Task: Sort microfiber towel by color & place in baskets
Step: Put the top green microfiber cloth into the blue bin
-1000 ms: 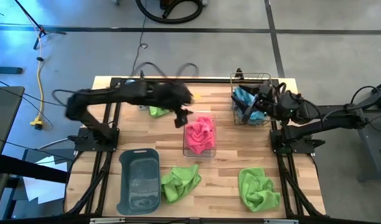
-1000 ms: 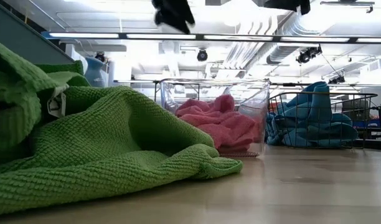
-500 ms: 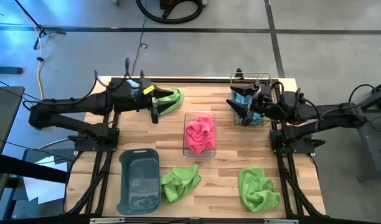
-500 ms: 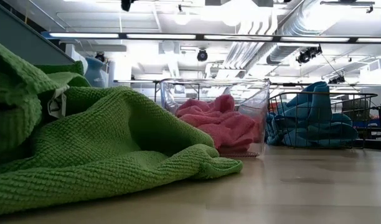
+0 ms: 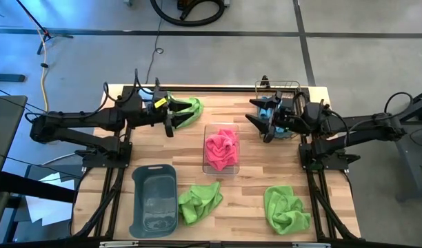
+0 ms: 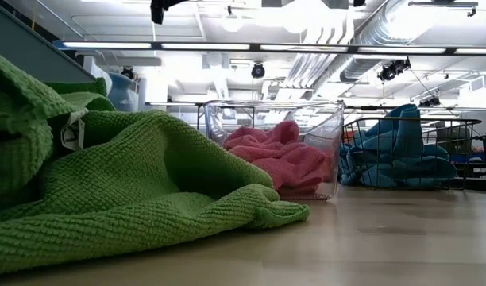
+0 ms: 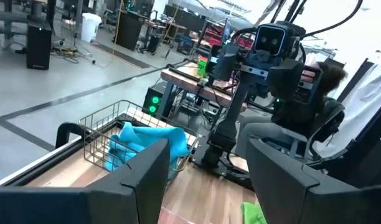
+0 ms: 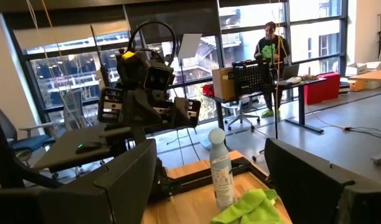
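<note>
A hot pink towel lies in the clear bin at mid-table. Light blue towels fill the wire basket at the far right. Three lime green towels lie flat on the wood: one by the far edge, two near the front. The dark grey tub holds no cloth. My left gripper hovers open beside the far green towel. My right gripper hovers open just left of the wire basket.
A pale blue bottle stands at the far left edge beside the green towel. Bare wood shows between the clear bin and the wire basket, and along the right side. In the low view a green towel fills the near left.
My left gripper has drawn back from beside the clear bin toward the table's left, uncovering the far green towel, and then held still. My right gripper has moved a little from the wire basket toward the table's left. No towel has moved.
</note>
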### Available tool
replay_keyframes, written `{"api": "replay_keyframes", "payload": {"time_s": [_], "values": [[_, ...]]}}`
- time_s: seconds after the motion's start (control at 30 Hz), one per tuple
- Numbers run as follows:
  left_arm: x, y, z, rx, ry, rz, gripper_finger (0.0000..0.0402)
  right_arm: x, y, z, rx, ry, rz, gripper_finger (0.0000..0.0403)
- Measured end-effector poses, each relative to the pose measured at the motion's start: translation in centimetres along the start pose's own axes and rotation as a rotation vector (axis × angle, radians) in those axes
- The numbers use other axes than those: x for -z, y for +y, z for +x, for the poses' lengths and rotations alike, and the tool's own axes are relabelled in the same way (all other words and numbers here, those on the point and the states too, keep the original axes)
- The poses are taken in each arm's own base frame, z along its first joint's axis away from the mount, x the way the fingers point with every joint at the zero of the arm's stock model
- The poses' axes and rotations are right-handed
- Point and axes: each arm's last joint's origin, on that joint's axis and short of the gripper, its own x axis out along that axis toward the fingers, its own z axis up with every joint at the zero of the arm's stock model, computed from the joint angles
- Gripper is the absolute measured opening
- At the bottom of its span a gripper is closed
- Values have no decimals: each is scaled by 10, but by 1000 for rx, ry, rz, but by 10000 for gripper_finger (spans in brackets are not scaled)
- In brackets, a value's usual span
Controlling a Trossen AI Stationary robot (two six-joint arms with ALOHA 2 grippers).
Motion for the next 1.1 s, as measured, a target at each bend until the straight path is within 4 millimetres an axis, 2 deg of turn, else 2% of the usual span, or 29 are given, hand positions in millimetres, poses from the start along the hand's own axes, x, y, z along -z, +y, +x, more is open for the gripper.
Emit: {"api": "replay_keyframes", "payload": {"time_s": [0.17, 0.27, 0.37, 0.43, 0.53, 0.63, 0.73, 0.83, 0.97, 1.1], "values": [[3, 2, 5, -51, -1, -78, 200, 0, 0, 0, 0, 2, -1, 296], [4, 6, 19, -115, 73, -87, 200, 0, 0, 0, 1, 2, -1, 296], [-4, 15, 39, -227, 208, -61, 200, 0, 0, 0, 1, 3, -1, 296], [-13, 28, 53, -334, 318, -47, 200, 0, 0, 0, 1, 3, -1, 296], [-23, 58, 73, -492, 490, -41, 200, 0, 0, 0, 1, 4, -1, 296], [-21, 94, 90, -603, 685, -44, 200, 1, 0, 0, 2, 9, -3, 296], [-4, 127, 104, -707, 883, -68, 200, 1, 0, 0, 12, 10, -4, 296], [21, 150, 115, -764, 1048, -86, 200, 2, 0, 0, 13, 17, -6, 296], [62, 168, 129, -801, 1227, -98, 200, 3, -1, 0, 14, 33, -8, 296], [93, 180, 140, -822, 1332, -99, 200, 5, -1, 0, 16, 44, 5, 296]]}}
